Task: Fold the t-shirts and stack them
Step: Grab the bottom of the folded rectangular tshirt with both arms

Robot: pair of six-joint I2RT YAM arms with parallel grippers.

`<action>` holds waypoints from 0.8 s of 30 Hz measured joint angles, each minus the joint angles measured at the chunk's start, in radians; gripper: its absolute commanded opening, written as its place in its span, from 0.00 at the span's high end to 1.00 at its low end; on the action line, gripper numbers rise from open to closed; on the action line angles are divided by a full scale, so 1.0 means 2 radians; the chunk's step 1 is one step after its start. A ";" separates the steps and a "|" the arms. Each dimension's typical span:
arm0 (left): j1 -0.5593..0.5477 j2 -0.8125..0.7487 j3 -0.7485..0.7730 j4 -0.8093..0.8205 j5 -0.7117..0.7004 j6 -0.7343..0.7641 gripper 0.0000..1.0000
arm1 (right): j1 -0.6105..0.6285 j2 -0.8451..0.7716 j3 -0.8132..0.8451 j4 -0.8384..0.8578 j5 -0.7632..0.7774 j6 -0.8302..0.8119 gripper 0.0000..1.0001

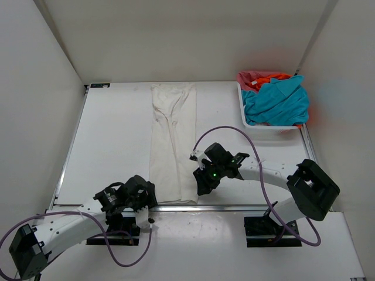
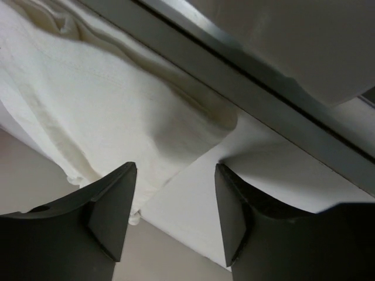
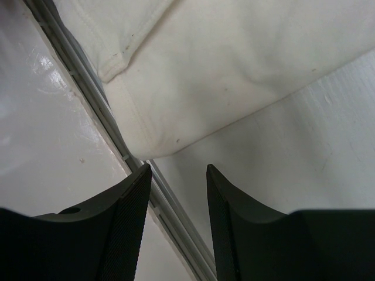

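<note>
Top external view: a white t-shirt [image 1: 173, 140] lies on the table [image 1: 111, 140], folded lengthwise into a long narrow strip that runs from the far edge to the near edge. A white mesh basket [image 1: 266, 130] stands at the far right corner. It holds a teal-blue t-shirt [image 1: 281, 102] on top, with an orange t-shirt [image 1: 274, 75] and a pinkish-red t-shirt [image 1: 252, 78] bunched behind it. Both arms reach to the near end of the strip, one at each corner.

Left wrist view: the left gripper [image 2: 174, 170] is released, its jaws standing apart with no cloth clamped between them. The near left corner of the white t-shirt lies just ahead, its edge passing behind the left-hand finger [image 2: 111, 205]. Whether that finger touches the cloth cannot be told. A metal rail [image 2: 252, 76] crosses beyond the corner.

Right wrist view: the right gripper [image 3: 177, 168] is likewise released, jaws apart and holding nothing. The near right corner of the white t-shirt sits just ahead of the fingertips, resting against the rail, with a second folded layer and its hem visible above.
</note>
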 measured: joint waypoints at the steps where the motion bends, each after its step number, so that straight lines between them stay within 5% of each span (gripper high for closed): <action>1: -0.001 0.000 -0.001 0.000 0.001 0.006 0.37 | 0.000 0.000 0.000 0.000 -0.001 0.000 0.52; 5: -0.019 0.008 -0.001 0.000 0.006 0.006 0.47 | 0.002 0.000 0.000 0.000 -0.007 0.003 0.52; 13: -0.041 0.068 0.016 0.006 0.011 -0.050 0.98 | 0.012 0.012 0.000 -0.001 -0.006 0.001 0.54; 24: -0.006 0.119 0.080 -0.042 0.032 -0.166 1.00 | 0.062 -0.037 -0.002 0.000 0.024 -0.128 0.54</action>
